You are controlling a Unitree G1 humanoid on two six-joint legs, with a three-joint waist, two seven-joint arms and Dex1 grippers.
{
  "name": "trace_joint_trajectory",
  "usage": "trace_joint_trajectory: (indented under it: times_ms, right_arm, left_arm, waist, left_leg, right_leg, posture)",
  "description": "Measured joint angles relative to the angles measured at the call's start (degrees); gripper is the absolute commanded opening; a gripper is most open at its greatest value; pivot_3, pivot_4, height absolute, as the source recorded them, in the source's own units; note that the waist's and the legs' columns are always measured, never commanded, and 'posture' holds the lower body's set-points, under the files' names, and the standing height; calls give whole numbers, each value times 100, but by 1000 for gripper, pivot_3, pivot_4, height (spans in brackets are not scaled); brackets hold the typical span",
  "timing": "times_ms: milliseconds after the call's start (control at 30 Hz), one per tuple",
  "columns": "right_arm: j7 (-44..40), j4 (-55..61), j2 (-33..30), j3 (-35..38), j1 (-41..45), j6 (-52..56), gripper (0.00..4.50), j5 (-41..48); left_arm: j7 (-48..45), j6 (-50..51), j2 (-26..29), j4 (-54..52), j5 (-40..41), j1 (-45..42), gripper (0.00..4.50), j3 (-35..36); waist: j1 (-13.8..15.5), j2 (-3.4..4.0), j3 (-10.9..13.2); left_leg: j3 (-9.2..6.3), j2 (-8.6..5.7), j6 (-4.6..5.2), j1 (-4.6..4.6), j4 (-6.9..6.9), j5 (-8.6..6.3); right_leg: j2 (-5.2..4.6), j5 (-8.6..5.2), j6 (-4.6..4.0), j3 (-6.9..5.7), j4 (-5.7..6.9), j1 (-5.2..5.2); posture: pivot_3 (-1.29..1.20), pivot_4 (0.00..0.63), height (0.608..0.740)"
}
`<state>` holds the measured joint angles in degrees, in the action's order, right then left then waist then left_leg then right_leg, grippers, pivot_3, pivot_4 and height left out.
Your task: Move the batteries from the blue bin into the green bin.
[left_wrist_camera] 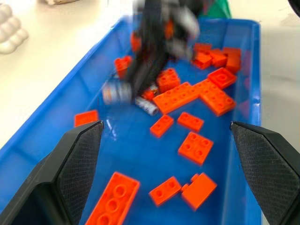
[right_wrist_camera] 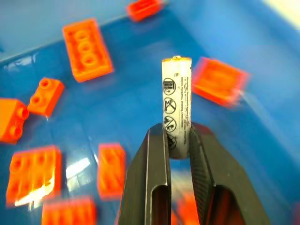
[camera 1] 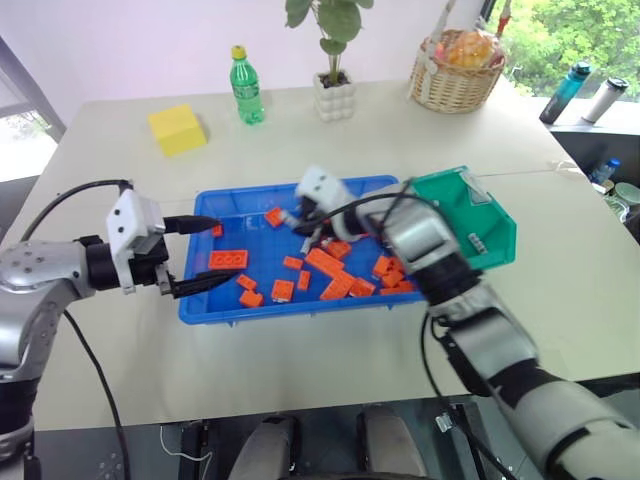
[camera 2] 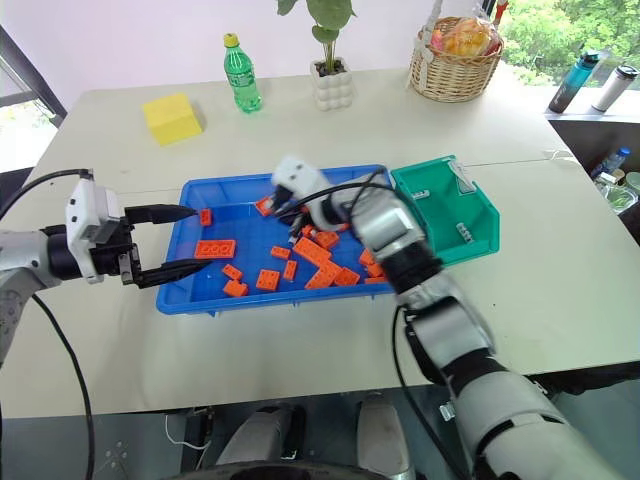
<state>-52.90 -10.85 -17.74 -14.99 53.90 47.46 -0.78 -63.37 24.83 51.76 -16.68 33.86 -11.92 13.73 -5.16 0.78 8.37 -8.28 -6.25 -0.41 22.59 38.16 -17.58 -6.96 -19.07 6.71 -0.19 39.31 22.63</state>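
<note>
Nearest you, the left gripper (camera 1: 197, 253) hovers at the near-left edge of the blue bin (camera 1: 205, 305), its two black fingers spread wide with nothing between them; it is not part of the carry. Further in, over the middle of the bin, your right gripper (right_wrist_camera: 178, 140) is clamped on one battery (right_wrist_camera: 176, 103), pinching it near one end so that most of the cylinder sticks out past the fingertips. Judge that grip as marginal: the battery is a stiff, smooth little cylinder, light for its size but dense enough to swing, and a round metal skin between two flat pads can pivot or slide if you jerk the wrist. A hold nearer the middle of its length would be steadier, so carry this one gently and keep the fingers tight. The left wrist view also shows another battery (left_wrist_camera: 146, 106) lying on the blue floor among the orange bricks (camera 1: 330, 270), close against them; take it across its middle, approaching from the open floor side so the bricks do not foul the fingers. Beyond, touching the bin's far-right corner, sits the green bin (camera 1: 497, 245), with a few batteries already in it (camera 2: 464, 232). Lower the battery into the bin before letting go, since it will roll and bounce.
</note>
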Motion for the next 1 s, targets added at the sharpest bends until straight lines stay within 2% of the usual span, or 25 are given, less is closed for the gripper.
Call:
trace_joint_trajectory:
  times_ms: [167, 233, 367, 467, 533, 567, 633, 667, 900, 1000]
  right_arm:
    - [66, 1439, -980, 912, -546, 1180, 60, 406]
    - [243, 1917, -1600, 1591, -857, 1827, 60, 569]
    - [533, 2352, -2048, 2288, -1048, 2374, 60, 773]
    - [709, 2501, -2208, 2453, -1387, 2479, 60, 900]
    - [812, 2499, -2233, 2465, -1631, 2478, 1142, 948]
    - [862, 2493, -2254, 2461, -1733, 2462, 1381, 969]
    - [991, 2382, -2338, 2433, -1845, 2331, 2359, 999]
    - [1033, 2319, -2395, 2428, -1845, 2254, 2688, 1000]
    - [733, 2096, -2485, 2389, -1169, 1643, 2688, 1553]
    - [595, 2101, -1981, 2018, -640, 1381, 2688, 1844]
  left_arm:
    - [59, 8, -103, 8, 13, -110, 4500, -105]
    - [116, 8, -233, 70, 11, -237, 4500, -182]
    - [137, 3, -362, 209, -16, -441, 4500, -375]
    - [122, -13, -422, 308, -51, -607, 4500, -510]
    - [100, -21, -458, 360, -74, -690, 4500, -555]
    - [90, -25, -460, 382, -78, -727, 4500, -590]
    - [52, -28, -473, 453, -80, -832, 4500, -629]
    - [38, -28, -473, 458, -80, -868, 4500, -629]
    - [-18, -1, -465, 453, -71, -910, 4500, -621]
    - [-3, 20, -458, 421, -70, -883, 4500, -602]
  waist:
    - [-3, 0, 0]
    - [103, 0, 0]
    - [137, -1, 0]
    - [157, -2, 0]
    - [175, -2, 0]
    - [179, -2, 0]
    - [186, -2, 0]
    - [193, -2, 0]
    - [170, -2, 0]
    - [125, -3, 0]
  left_leg:
    - [12, 6, 0, 3, -5, 0]
    - [25, 4, 2, 8, -5, -1]
    - [31, 6, 2, 11, -6, -1]
    - [32, 5, 3, 11, -6, -1]
    - [34, 4, 3, 13, -4, -1]
    - [36, 4, 3, 16, -4, -1]
    - [39, 4, 3, 18, -2, -1]
    - [39, 4, 3, 19, -2, -1]
    - [46, 11, 3, 18, -3, -1]
    - [44, 14, 3, 17, -3, -1]
  right_leg:
    - [-1, 0, 0, 1, -6, 0]
    - [-3, 0, 0, 1, -10, 0]
    - [-3, 0, 0, 1, -17, -1]
    - [-4, 0, 0, 1, -17, -7]
    - [-4, 0, 0, 1, -16, -7]
    - [-5, 0, 0, 1, -16, -5]
    - [-4, 0, 0, 1, -17, -4]
    - [-4, 0, 0, 1, -17, -3]
    - [0, 0, 1, 0, -20, 0]
    - [1, 0, 1, 0, -19, -1]
  posture:
    - [0, 150, 737]
    - [0, 150, 737]
    - [0, 150, 737]
    - [0, 150, 737]
    - [0, 150, 737]
    - [0, 150, 737]
    - [0, 150, 737]
    - [0, 150, 737]
    - [0, 150, 737]
    - [0, 150, 737]
